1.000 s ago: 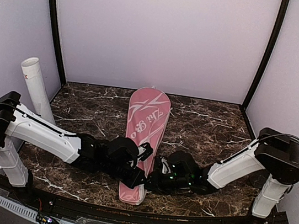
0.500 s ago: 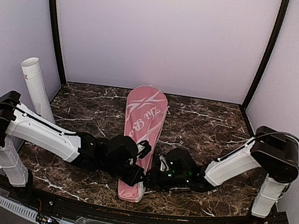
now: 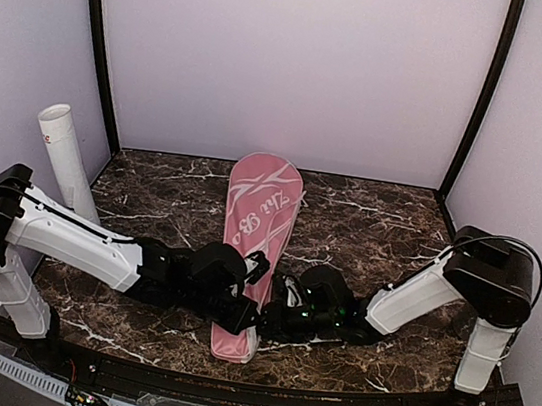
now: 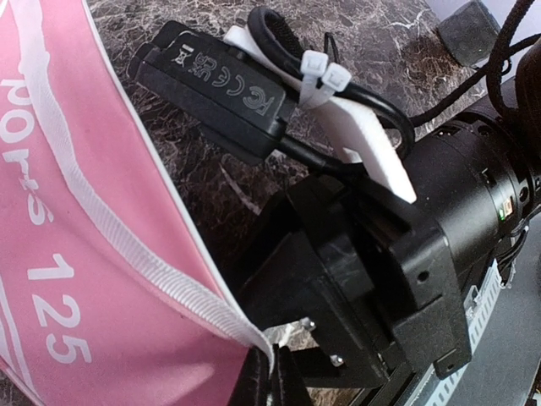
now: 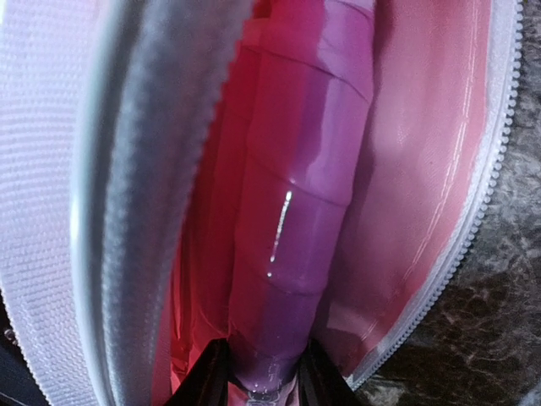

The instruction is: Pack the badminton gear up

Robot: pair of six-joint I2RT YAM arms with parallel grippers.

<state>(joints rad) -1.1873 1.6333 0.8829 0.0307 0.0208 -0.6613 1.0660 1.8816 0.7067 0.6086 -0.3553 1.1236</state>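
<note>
pink bag (image 3: 262, 212), handle (image 5: 296, 211) inside, white tube (image 3: 65, 159) leftward

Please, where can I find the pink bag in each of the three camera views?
Top external: the pink bag lies lengthwise in the middle of the table, between the two arms.
Left wrist: the pink bag fills the left side, showing its white edging.
Right wrist: the pink bag fills the frame with its open mouth, a racket handle inside.
Shared landmark: the dark marble table.
</note>
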